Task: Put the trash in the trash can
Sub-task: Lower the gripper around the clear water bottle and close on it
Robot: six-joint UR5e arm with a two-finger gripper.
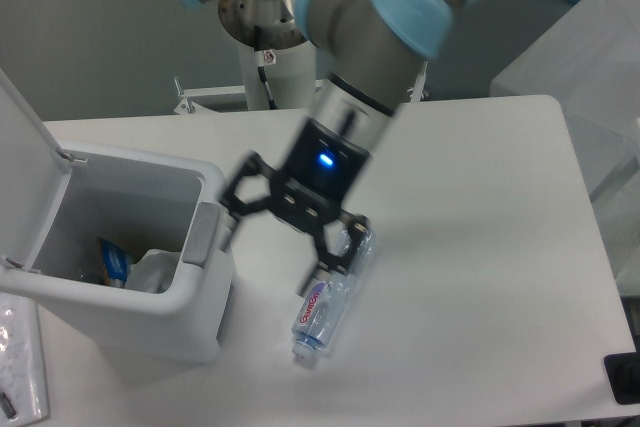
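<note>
End effector [270, 239] hung spread wide, grasping nothing, between trash can [150, 319] and water bottle [330, 294]. Bottle lay on its side on the white counter [480, 207], one finger [322, 267] well above it. Can's lid stood up; crumpled clear plastic [152, 269] inside

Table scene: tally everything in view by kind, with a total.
Water bottle lying on the table: 1
Trash can, lid open: 1
Gripper, open above the bottle: 1
Crumpled white item in the can: 1
Colourful wrapper in the can: at least 1
Total: 5
</note>
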